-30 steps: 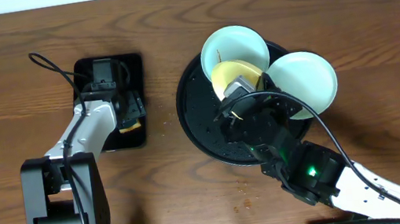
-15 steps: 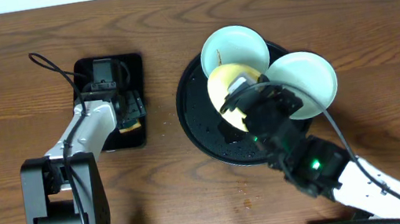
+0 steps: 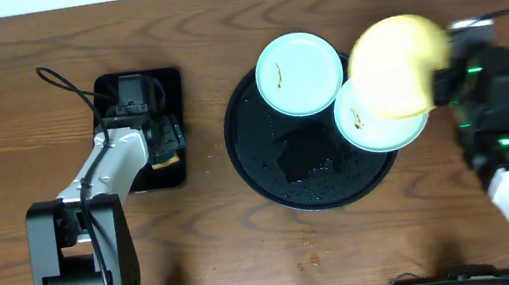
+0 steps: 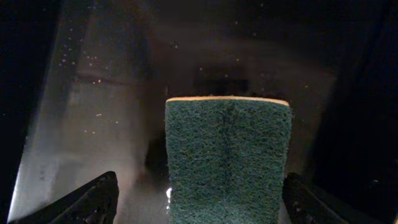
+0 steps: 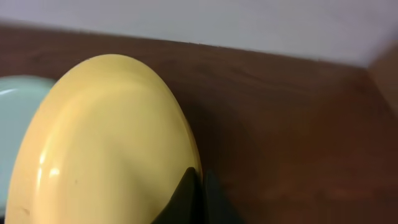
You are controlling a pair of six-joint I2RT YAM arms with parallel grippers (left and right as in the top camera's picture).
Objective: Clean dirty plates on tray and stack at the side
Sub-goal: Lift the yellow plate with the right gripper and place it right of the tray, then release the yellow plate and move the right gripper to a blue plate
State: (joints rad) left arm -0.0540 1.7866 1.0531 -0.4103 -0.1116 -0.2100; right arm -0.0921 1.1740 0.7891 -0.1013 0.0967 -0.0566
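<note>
My right gripper (image 3: pixel 443 84) is shut on the rim of the pale yellow plate (image 3: pixel 400 65) and holds it in the air over the right side of the round black tray (image 3: pixel 267 161). In the right wrist view the yellow plate (image 5: pixel 106 137) fills the left, pinched at its edge by the fingers (image 5: pixel 196 193). Two pale blue-white plates rest on the tray's far rim, one (image 3: pixel 298 73) at the back and one (image 3: pixel 374 130) at the right, partly under the yellow plate. My left gripper (image 4: pixel 199 202) is open, its fingers either side of a green sponge (image 4: pixel 227 158).
The sponge lies in a small rectangular black tray (image 3: pixel 137 89) at the left of the wooden table. The round tray's surface is wet. A few crumbs (image 3: pixel 305 246) lie on the table in front of it.
My right arm has swung from the tray's middle to the right, carrying the yellow plate, already in the air, sideways and slightly down over the right blue-white plate. The left arm has not moved.
</note>
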